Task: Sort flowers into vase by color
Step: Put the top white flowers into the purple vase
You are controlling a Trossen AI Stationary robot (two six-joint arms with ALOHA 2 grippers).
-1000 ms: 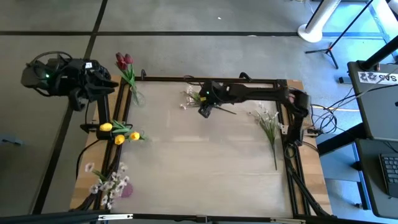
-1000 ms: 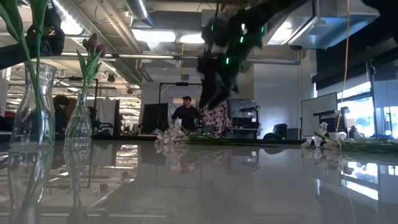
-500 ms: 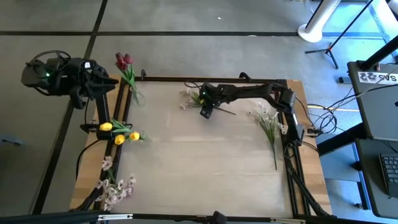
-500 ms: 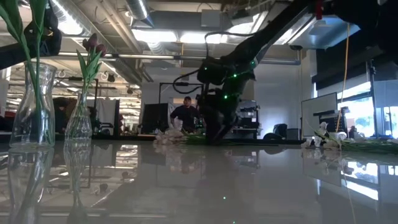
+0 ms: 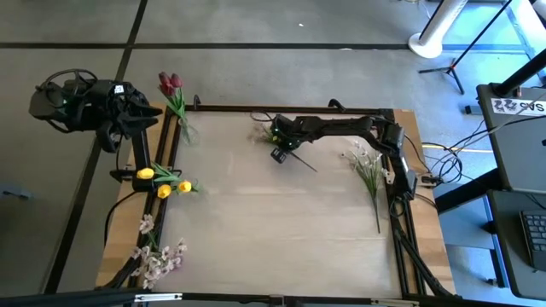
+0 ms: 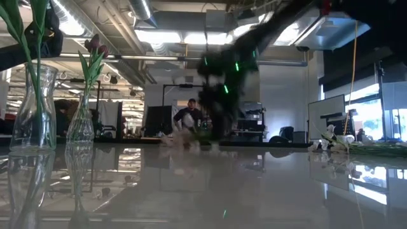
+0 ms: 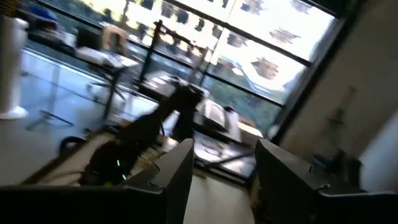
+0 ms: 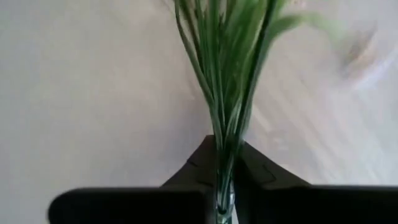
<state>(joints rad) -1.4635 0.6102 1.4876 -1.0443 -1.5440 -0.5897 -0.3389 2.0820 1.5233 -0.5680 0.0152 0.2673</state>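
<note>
My right gripper (image 8: 225,186) pinches a white spray's (image 5: 266,130) stems (image 8: 224,118), far from the vases (image 6: 35,108); light, floppy, best gripped low.

red tulips (image 5: 171,83) — dark red | yellow tulips (image 5: 162,181) — yellow | table (image 5: 273,222) — pale wood | stems (image 8: 225,93) — green

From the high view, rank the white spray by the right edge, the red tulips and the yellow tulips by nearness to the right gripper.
Right gripper, shut on a green-stemmed white spray:
1. White-blossom spray, lying by the right edge.
2. Dark red tulips, far-left corner.
3. Yellow tulips, left edge; nearly level with the red ones.
</note>
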